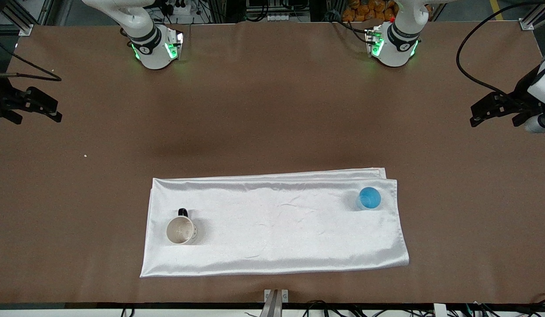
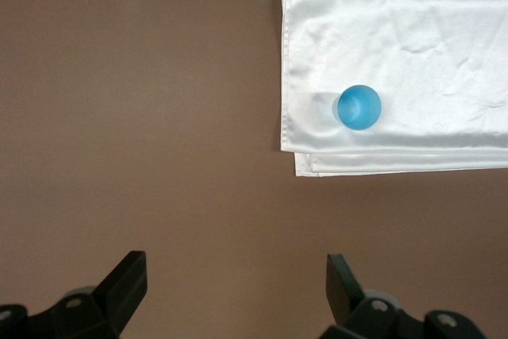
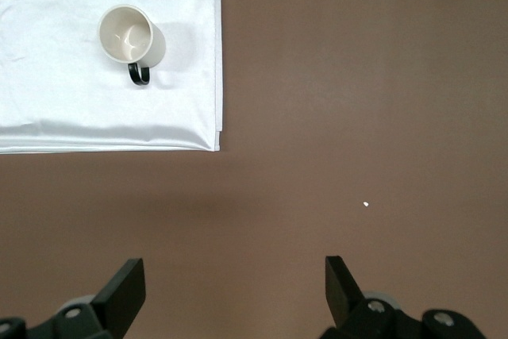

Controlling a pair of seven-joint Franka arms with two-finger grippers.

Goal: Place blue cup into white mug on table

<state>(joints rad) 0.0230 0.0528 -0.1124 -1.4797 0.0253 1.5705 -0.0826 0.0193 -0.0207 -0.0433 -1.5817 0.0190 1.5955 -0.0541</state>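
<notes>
The blue cup (image 1: 369,198) (image 2: 359,106) stands upright on the white cloth, at the cloth's end toward the left arm. At the cloth's other end, toward the right arm, stands the white mug (image 1: 181,230) (image 3: 127,33), upright, cream inside, with its black handle pointing toward the robots. Cup and mug are far apart. My left gripper (image 1: 475,115) (image 2: 236,275) hangs open and empty over bare table (image 1: 272,110) at the left arm's end. My right gripper (image 1: 57,111) (image 3: 235,275) hangs open and empty over bare table at the right arm's end.
A folded white satin cloth (image 1: 277,220) lies on the brown table, nearer the front camera than the table's middle. A tiny white crumb (image 1: 85,155) (image 3: 365,204) lies toward the right arm's end. A metal bracket (image 1: 276,296) sits at the table's front edge.
</notes>
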